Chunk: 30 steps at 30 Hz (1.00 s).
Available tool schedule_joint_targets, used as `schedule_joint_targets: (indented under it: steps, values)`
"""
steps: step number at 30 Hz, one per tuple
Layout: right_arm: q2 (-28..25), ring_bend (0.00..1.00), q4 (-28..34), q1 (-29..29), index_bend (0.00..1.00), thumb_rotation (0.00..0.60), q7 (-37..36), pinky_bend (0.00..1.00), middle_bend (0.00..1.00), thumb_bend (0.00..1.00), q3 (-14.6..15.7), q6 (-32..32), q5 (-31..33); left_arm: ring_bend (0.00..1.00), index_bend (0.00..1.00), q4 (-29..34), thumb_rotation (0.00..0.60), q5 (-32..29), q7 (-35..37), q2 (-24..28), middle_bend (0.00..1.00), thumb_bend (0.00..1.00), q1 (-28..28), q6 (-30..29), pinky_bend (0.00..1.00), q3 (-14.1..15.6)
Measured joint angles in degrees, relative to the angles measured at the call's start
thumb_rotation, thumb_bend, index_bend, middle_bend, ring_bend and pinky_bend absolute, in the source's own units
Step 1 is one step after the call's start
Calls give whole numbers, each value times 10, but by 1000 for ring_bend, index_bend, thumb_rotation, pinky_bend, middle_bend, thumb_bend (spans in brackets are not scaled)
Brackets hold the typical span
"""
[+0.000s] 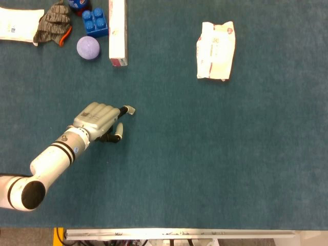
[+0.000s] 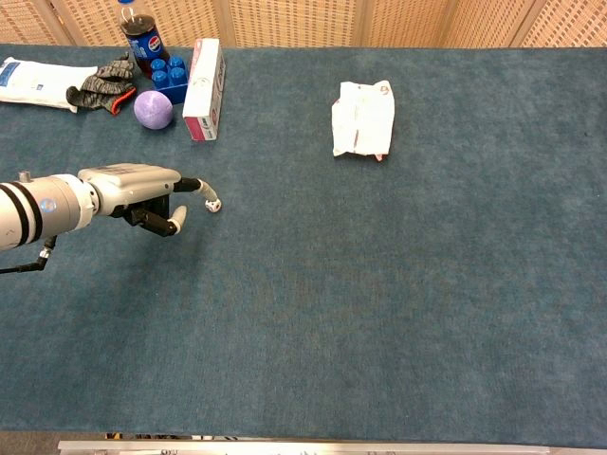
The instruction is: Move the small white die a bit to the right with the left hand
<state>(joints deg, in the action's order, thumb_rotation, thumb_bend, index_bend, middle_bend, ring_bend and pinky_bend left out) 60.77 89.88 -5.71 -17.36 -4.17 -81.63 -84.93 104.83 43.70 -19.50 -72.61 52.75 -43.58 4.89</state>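
Observation:
The small white die (image 2: pixel 215 205) lies on the blue-green table cloth (image 2: pixel 379 284) in the chest view, right against the tip of my left hand's outstretched finger (image 2: pixel 203 188). My left hand (image 2: pixel 142 194) rests low over the cloth with its other fingers curled in and holds nothing. In the head view the same left hand (image 1: pixel 100 119) points right, and its fingertip (image 1: pixel 129 109) covers the die. My right hand shows in neither view.
At the back left stand a white and pink box (image 1: pixel 117 32), a purple ball (image 1: pixel 88 48), a blue block (image 1: pixel 95 22), a grey glove (image 1: pixel 53 23) and a cola bottle (image 2: pixel 143 38). A crumpled white packet (image 1: pixel 216 50) lies at the back right.

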Motion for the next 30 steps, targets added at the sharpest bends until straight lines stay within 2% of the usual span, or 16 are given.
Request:
schedule_joint_targets:
  steps: [4, 6, 9, 10, 13, 18, 24, 30]
  values:
    - [0, 383, 0, -2, 302, 600, 1, 315, 438, 409, 0, 2, 0, 993, 109, 6, 365, 8, -1, 4, 999, 719, -8, -22, 1000, -1]
    - [0, 383, 0, -2, 303, 600, 1, 315, 438, 409, 0, 4, 0, 948, 73, 8, 378, 13, 1, 7, 966, 705, -16, -37, 995, -1]
    - [0, 383, 0, -3, 302, 600, 2, 315, 438, 409, 0, 6, 0, 771, 16, 11, 489, 30, 9, 10, 807, 643, -36, -72, 892, -3]
    - [0, 383, 0, -3, 302, 600, 3, 315, 438, 409, 0, 7, 1, 712, 8, 12, 506, 41, 13, 12, 747, 607, -47, -92, 855, -4]
    - [1, 383, -1, -4, 303, 600, 5, 315, 438, 409, 1, 10, 1, 583, 2, 12, 520, 75, 28, 15, 600, 516, -83, -152, 750, -4]
    - [-1, 383, 0, -6, 302, 600, 7, 315, 437, 408, 1, 15, 3, 413, 3, 2, 519, 145, 70, 19, 426, 401, -161, -259, 581, -1]
    - [-1, 378, 1, -11, 303, 600, 8, 315, 433, 407, 1, 22, 0, 298, 3, -29, 500, 214, 133, 24, 309, 378, -263, -372, 414, 6]
    - [1, 377, 1, -17, 302, 600, 9, 315, 431, 407, 5, 29, -7, 288, 8, -53, 525, 254, 173, 26, 301, 377, -340, -445, 373, 9]
